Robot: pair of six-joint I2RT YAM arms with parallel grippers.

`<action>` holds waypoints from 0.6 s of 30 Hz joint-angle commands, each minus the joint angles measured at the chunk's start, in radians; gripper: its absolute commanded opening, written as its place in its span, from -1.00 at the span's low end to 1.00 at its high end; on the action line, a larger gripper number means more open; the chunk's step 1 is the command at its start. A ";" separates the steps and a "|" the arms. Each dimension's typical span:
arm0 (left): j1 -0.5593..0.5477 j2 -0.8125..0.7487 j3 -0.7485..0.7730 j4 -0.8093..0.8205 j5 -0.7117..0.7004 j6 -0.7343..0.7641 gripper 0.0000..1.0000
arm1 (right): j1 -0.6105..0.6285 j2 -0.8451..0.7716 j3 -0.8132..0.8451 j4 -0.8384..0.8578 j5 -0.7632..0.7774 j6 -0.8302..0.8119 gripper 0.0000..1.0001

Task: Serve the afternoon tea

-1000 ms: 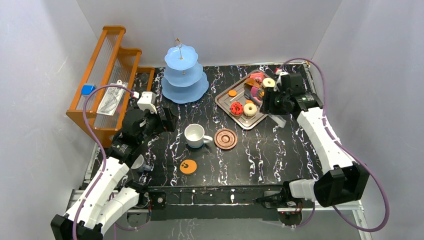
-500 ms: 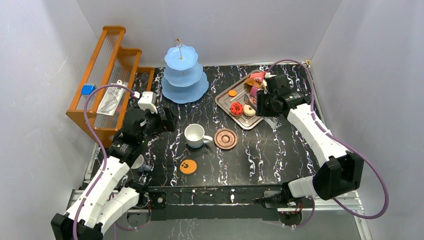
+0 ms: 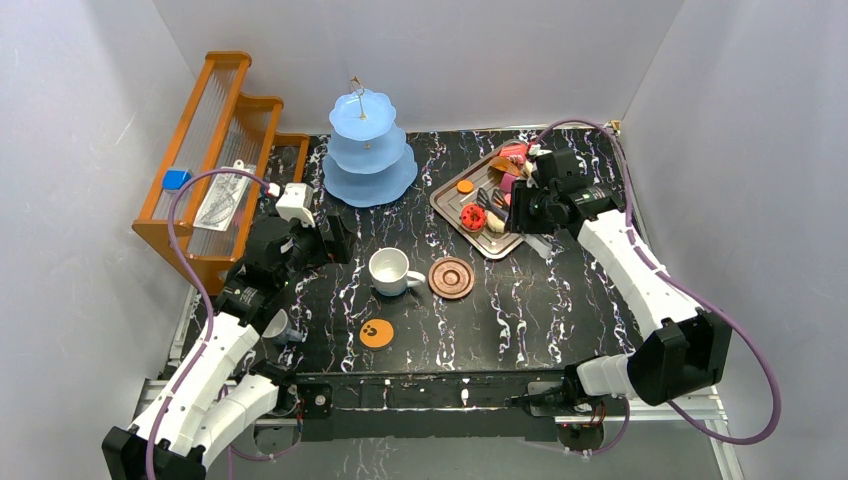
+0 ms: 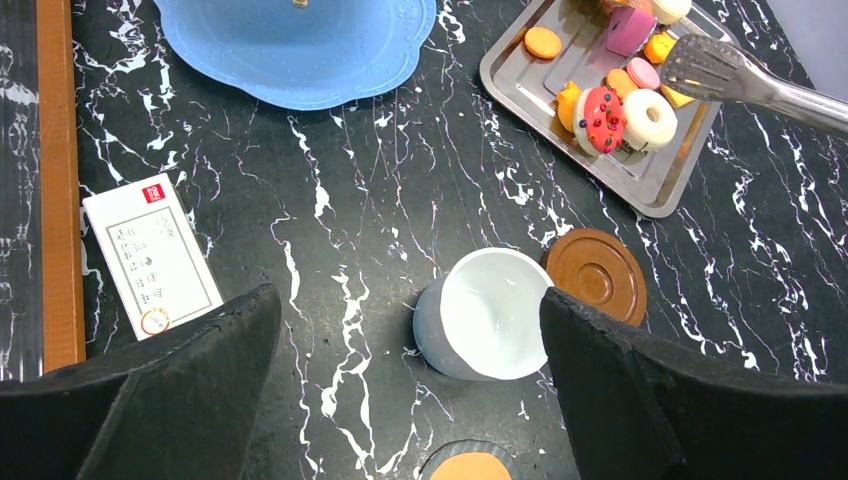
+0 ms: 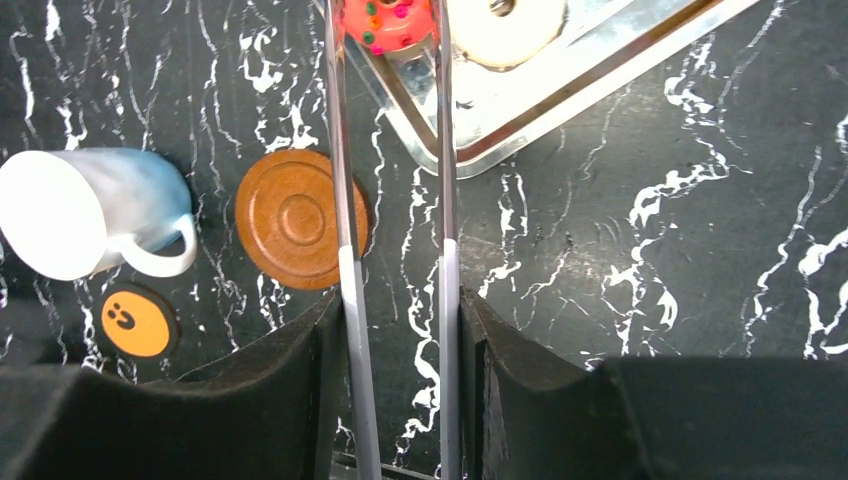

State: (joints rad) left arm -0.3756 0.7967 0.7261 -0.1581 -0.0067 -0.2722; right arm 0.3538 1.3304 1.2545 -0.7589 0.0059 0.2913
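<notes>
Though unclear overhead, tongs [image 5: 340,200] clear of red pastry [image 5: 388,22] in left-wrist view.

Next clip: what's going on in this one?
The right gripper is shut on silver metal tongs, whose tips hover near the red sprinkled pastry on the square silver tray. The left gripper hangs open above the white mug, which stands on the table beside the brown ridged saucer, not on it. The light-blue three-tier stand shows no pastries.
</notes>
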 commanded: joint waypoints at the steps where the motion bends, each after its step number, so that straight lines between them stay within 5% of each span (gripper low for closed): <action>1: -0.005 -0.017 -0.004 0.018 0.007 0.013 0.96 | 0.016 0.007 0.035 0.054 -0.087 0.017 -0.02; 18: -0.005 -0.011 -0.006 0.021 0.007 0.015 0.96 | 0.089 0.077 -0.008 0.034 -0.012 0.045 0.05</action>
State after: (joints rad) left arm -0.3756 0.7956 0.7261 -0.1581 -0.0067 -0.2687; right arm 0.4412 1.4075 1.2457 -0.7589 -0.0261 0.3183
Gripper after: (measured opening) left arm 0.980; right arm 0.525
